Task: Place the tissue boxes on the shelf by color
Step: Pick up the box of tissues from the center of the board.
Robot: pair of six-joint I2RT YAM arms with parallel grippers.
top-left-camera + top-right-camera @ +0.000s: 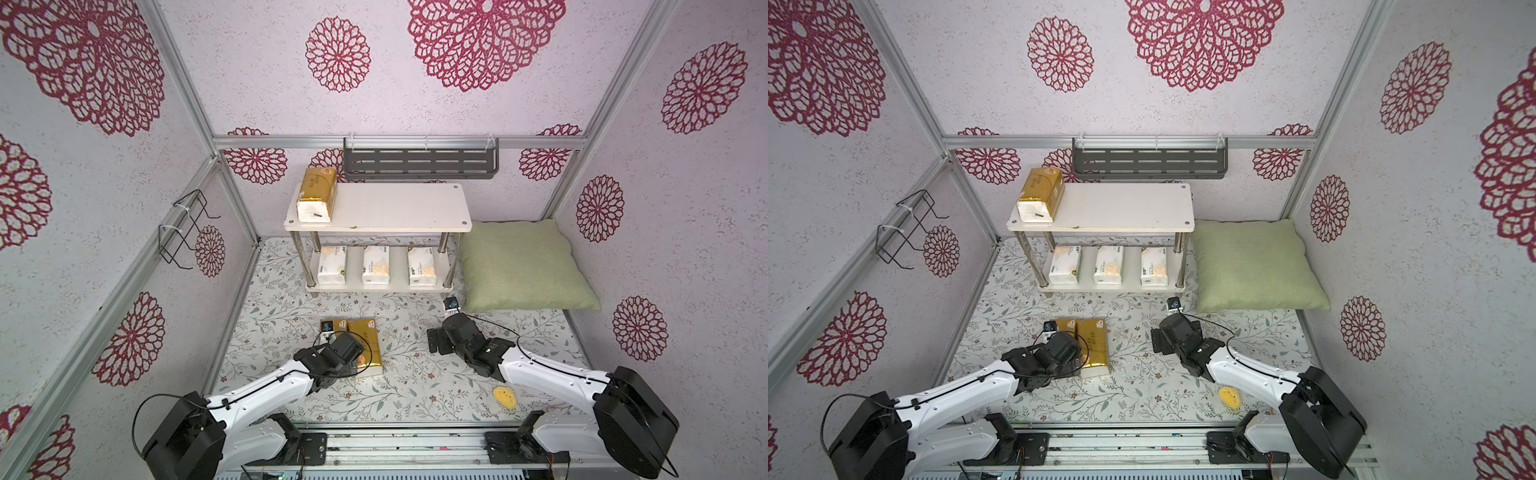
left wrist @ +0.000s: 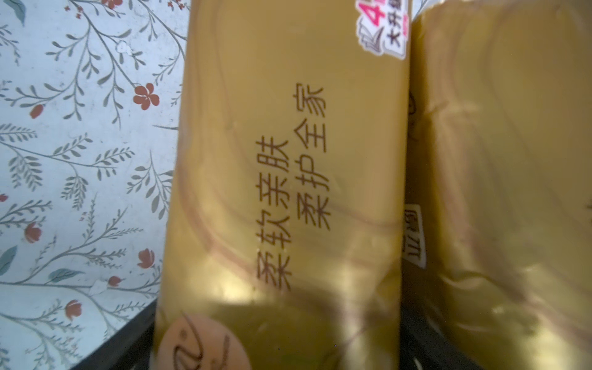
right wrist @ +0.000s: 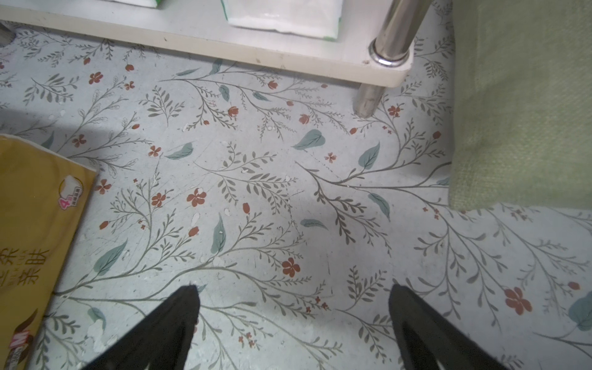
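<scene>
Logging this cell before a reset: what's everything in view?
gold tissue packs: three, gold; one on the shelf's top board, two side by side on the mat
white tissue packs: three, white; in a row on the lower board
shelf: one, white; back of the mat
pillow: one, green; beside the shelf
slotted rack: one, dark grey; back wall
wire rack: one, black; side wall
small lump: one, yellow; on the mat
left gripper: one, black; open, fingers straddling a gold pack
right gripper: one, black; open above mat
</scene>
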